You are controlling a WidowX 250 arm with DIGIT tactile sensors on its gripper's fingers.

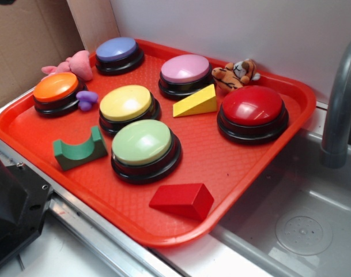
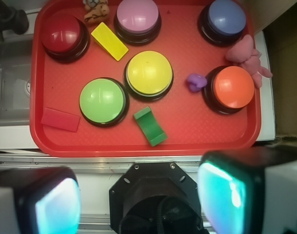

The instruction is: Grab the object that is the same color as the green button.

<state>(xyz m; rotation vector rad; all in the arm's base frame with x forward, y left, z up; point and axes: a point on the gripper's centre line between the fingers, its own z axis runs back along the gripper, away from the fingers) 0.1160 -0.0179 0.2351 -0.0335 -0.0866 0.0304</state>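
The dark green arch block lies arch-up on the red tray, just left of the pale green domed button. In the wrist view the block lies near the tray's near rim, right of the green button. My gripper hangs high above the robot's black base, short of the tray. Its two cyan-padded fingers stand wide apart with nothing between them. The gripper itself does not show in the exterior view.
The tray also holds a yellow button, red button, pink button, purple button, orange button, a yellow wedge, a red wedge and small soft toys. A sink with a grey tap lies to the right.
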